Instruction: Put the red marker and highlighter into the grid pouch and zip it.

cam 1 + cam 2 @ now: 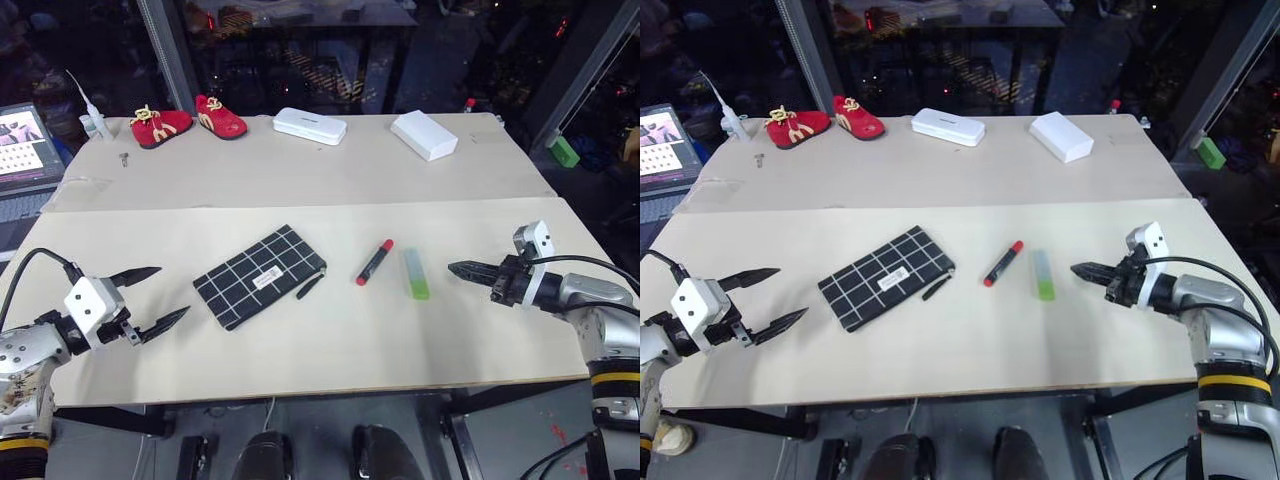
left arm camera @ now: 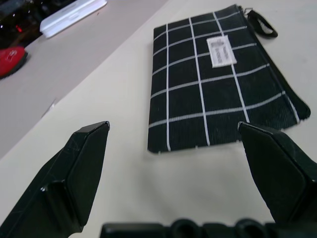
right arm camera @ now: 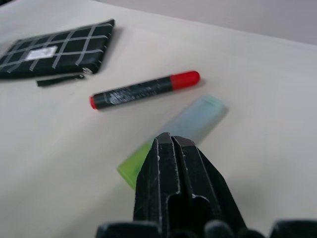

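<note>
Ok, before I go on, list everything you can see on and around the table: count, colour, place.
grid pouch: one, black with white lines, flat on the near board, left of centre, zipped shut
red marker: one, black barrel, red cap, right of the pouch
highlighter: one, light green, just right of the marker
small shoes: two, red, far left edge
white boxes: two, far edge, centre and right
green block: one, off the table's far right
screen: one, far left
left gripper: open, left of the pouch
right gripper: shut, right of the highlighter
</note>
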Available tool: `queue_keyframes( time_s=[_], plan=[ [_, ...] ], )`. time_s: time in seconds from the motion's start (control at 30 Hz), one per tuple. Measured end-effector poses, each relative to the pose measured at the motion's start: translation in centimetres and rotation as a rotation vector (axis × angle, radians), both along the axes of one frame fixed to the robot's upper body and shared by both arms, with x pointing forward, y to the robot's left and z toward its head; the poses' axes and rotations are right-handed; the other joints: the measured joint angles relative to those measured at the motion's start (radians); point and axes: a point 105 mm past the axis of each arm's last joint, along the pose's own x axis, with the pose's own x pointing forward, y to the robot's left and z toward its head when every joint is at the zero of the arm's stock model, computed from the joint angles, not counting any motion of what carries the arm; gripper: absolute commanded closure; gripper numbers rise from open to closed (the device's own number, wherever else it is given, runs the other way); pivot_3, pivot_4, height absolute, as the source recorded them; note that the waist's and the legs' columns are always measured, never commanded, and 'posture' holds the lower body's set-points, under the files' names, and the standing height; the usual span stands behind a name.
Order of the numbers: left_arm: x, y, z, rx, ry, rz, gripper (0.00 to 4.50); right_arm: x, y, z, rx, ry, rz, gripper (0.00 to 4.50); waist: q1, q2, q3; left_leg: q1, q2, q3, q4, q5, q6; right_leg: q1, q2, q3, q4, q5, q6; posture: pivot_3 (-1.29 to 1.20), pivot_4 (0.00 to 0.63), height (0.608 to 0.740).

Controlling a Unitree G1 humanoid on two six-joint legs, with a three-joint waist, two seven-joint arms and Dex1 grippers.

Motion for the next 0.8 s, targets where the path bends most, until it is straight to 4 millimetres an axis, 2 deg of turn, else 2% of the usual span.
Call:
queue_keyframes(
  time_s=[0.1,0.17,0.23,0.3,0.37,0.4,0.47,0.6,0.67,0.8],
  plan=[
    [-0.3,-0.5,-0.6,0.078,0.013,-0.051,0.0,0.7,3.3,0.5,0.033,-0.025,0.084,4.44,-0.011,0.001,0.0,0.001,0.0,0.001,0.0,0.0,0.0,0.0,0.001,0.001,0.001,0.0,0.0,0.0,0.15,0.74],
    [-0.4,-1.0,-0.9,0.153,0.01,-0.1,0.0,2.1,7.6,2.0,0.076,-0.078,0.155,4.44,-0.025,0.001,0.001,0.002,0.001,0.001,0.0,0.001,-0.001,-0.001,0.001,0.001,0.003,0.001,-0.001,0.0,0.15,0.74],
    [-0.4,-1.7,-1.1,0.211,-0.011,-0.148,0.0,2.6,11.4,3.4,0.07,-0.129,0.237,4.44,-0.025,0.002,0.001,0.002,0.001,0.0,0.0,0.001,-0.001,-0.001,0.001,0.001,0.005,0.0,-0.001,0.0,0.15,0.74],
    [-0.4,-2.0,-1.4,0.249,-0.028,-0.172,0.0,2.9,14.1,3.9,0.027,-0.162,0.29,4.44,-0.02,0.002,0.001,0.0,0.0,0.001,0.0,0.001,-0.002,-0.004,0.0,0.0,0.008,0.0,-0.001,0.0,0.15,0.74],
    [-0.2,-2.2,-1.6,0.268,-0.042,-0.185,0.0,2.8,16.4,3.7,-0.001,-0.17,0.335,4.44,-0.01,0.002,0.001,-0.005,0.0,0.001,0.0,0.001,-0.002,-0.011,-0.001,0.0,0.011,0.0,-0.001,0.0,0.15,0.74],
    [-0.1,-2.3,-1.5,0.281,-0.06,-0.191,0.0,2.8,18.1,3.1,-0.031,-0.159,0.364,4.44,-0.006,0.002,0.001,-0.008,-0.001,0.002,0.0,0.002,-0.003,-0.013,0.0,0.0,0.013,0.0,-0.001,0.0,0.15,0.74],
    [0.2,-2.5,-1.2,0.295,-0.092,-0.201,0.0,2.7,20.0,1.8,-0.08,-0.136,0.386,4.44,-0.001,0.002,0.001,-0.011,-0.001,0.006,0.0,0.003,-0.005,-0.015,0.0,-0.002,0.014,0.0,-0.001,0.0,0.15,0.74],
    [0.5,-3.0,-1.2,0.302,-0.121,-0.216,0.0,4.4,22.8,-0.1,-0.202,-0.12,0.329,4.44,-0.002,0.002,0.001,-0.011,-0.001,0.007,0.001,0.003,-0.005,-0.015,0.0,-0.002,0.013,0.0,-0.001,0.0,0.15,0.74],
    [0.4,-2.7,-1.5,0.298,-0.116,-0.207,0.0,5.5,23.3,-0.3,-0.249,-0.142,0.285,4.44,-0.002,0.002,0.001,-0.01,-0.001,0.007,0.001,0.003,-0.006,-0.015,0.0,-0.002,0.013,0.0,-0.001,0.0,0.15,0.74],
    [0.4,-2.7,-1.6,0.294,-0.113,-0.202,0.0,6.4,23.4,-0.9,-0.299,-0.159,0.262,4.44,-0.003,0.002,0.001,-0.01,-0.001,0.007,0.001,0.003,-0.006,-0.015,0.001,-0.002,0.013,0.0,-0.001,0.0,0.15,0.74]
  ],
)
